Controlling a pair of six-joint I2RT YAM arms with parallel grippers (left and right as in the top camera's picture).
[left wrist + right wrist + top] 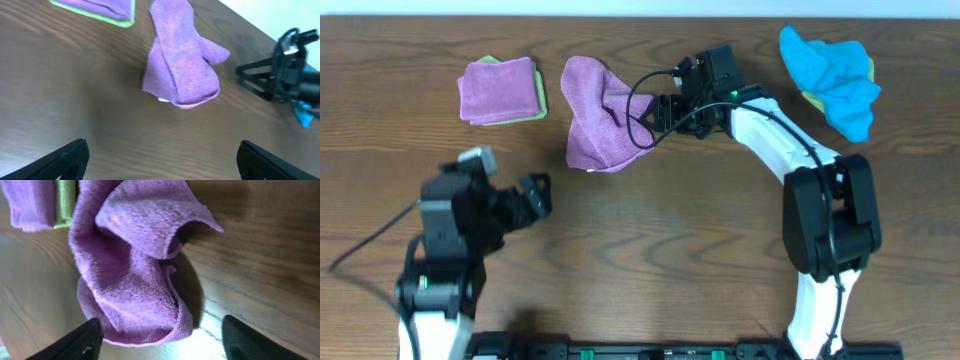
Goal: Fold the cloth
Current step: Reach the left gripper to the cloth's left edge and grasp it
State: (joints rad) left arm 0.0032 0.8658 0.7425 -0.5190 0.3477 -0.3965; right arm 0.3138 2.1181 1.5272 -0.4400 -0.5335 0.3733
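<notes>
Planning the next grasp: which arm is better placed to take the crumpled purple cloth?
Right. The right claw is open beside the crumpled purple cloth; the left claw, also open, stands well apart from it.

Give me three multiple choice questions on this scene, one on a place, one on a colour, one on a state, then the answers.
1. The folded stack lies where from the loose purple cloth? A left of it, seen from overhead. B on top of it. C under it.
2. What colour is the crumpled heap at the far right? A red. B blue. C white.
3. How do the jaws of the right arm stand? A shut on the heap. B shut on the stack. C open by the purple cloth.
Answers: 1 A, bare table shows between them from overhead; 2 B, plainly blue from overhead; 3 C, the wrist view shows both fingers wide apart.
</notes>
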